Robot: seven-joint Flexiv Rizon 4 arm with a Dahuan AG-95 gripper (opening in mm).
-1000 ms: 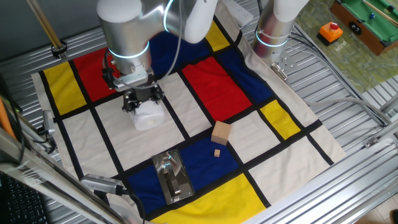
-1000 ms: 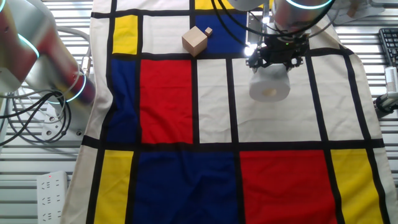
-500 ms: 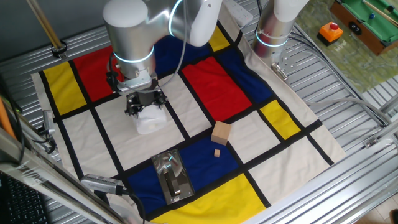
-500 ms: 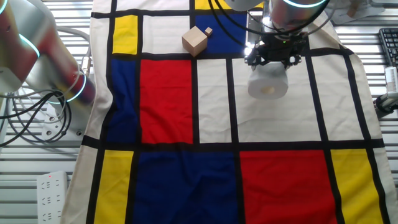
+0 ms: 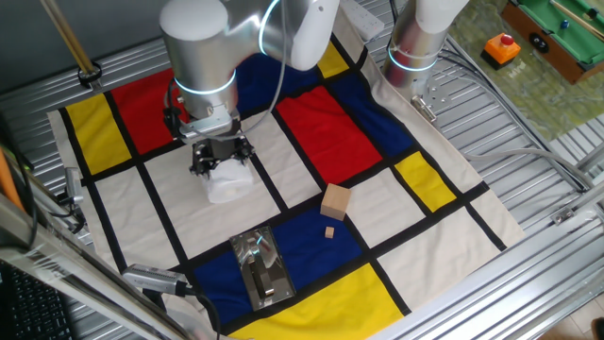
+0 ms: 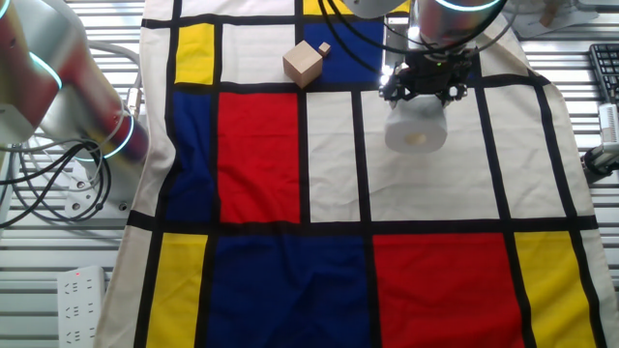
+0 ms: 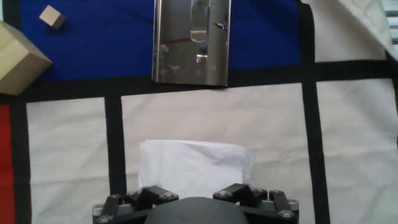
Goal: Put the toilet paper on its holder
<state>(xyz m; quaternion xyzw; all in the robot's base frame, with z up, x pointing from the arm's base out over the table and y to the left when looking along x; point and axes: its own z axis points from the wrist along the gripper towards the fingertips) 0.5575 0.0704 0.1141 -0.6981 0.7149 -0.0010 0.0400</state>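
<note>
The toilet paper is a white roll that hangs just under my gripper over a white square of the checked cloth. My gripper is shut on the toilet paper, gripping its upper end. In the hand view the toilet paper fills the space right in front of my gripper, and the fingertips are hidden by it. The holder, a shiny chrome plate with a bar, lies flat on a blue square near the cloth's front edge. From the hand, the holder is straight ahead of the roll.
A tan wooden cube stands right of the holder, with a tiny wooden cube beside it. Both show in the hand view at upper left, the big cube and the tiny cube. A second robot base stands at the cloth's far edge.
My gripper has shifted slightly toward the holder, carrying the roll along with it. The cubes and the holder have stayed put.
</note>
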